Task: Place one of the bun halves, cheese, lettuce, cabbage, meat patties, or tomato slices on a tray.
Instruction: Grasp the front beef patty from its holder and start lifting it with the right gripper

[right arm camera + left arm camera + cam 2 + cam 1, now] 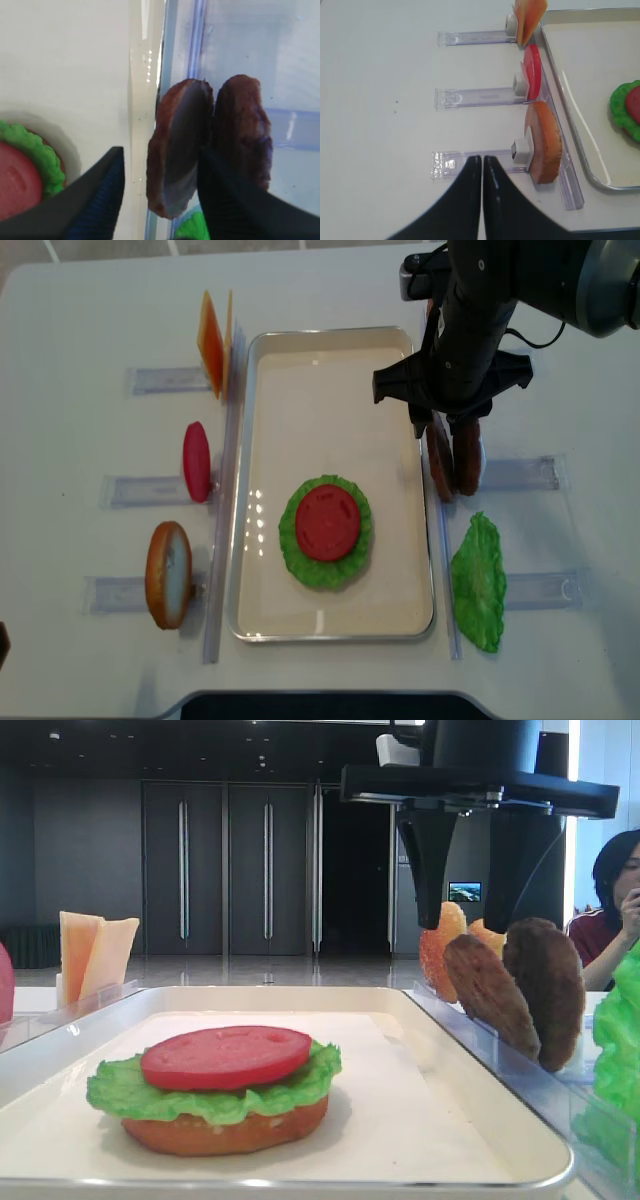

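Note:
Two brown meat patties stand on edge in a clear holder just right of the cream tray. My right gripper hangs open over them. In the right wrist view its jaws straddle the nearer patty, with a gap on the tray side and the other finger between the two patties. On the tray lies a bun half with lettuce and a tomato slice stacked on it. My left gripper is shut and empty above the table, left of an upright bun half.
Clear holders left of the tray carry cheese, a tomato slice and a bun half. A loose lettuce leaf stands right of the tray, near the patties. Orange speckled discs stand behind the patties. A person sits at the far right.

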Robot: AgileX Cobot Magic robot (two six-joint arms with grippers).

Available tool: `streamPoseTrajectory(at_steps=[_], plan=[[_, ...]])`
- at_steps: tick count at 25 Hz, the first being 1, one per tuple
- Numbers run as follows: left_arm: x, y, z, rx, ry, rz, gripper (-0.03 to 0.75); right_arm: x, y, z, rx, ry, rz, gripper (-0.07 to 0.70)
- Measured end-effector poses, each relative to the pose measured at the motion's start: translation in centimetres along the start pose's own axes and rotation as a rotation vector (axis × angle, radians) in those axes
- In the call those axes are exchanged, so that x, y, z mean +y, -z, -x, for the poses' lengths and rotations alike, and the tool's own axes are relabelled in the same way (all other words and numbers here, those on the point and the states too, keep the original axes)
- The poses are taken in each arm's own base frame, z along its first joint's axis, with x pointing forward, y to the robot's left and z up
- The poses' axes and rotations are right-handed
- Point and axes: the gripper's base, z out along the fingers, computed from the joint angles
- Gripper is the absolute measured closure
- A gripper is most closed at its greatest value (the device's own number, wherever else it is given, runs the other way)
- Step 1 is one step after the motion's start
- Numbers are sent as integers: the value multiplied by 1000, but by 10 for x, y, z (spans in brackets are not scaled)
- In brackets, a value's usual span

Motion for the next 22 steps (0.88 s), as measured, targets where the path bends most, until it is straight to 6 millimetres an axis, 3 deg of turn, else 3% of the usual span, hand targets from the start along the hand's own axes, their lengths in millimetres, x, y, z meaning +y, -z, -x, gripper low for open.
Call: streamPoseTrajectory(at_steps=[19, 22], plan=[[0, 0, 0, 0, 0, 0, 716, 6, -27, 0, 53, 44, -66, 279], [0, 0, 0, 0, 0, 1, 716, 4, -28, 0, 52, 65, -99, 307]])
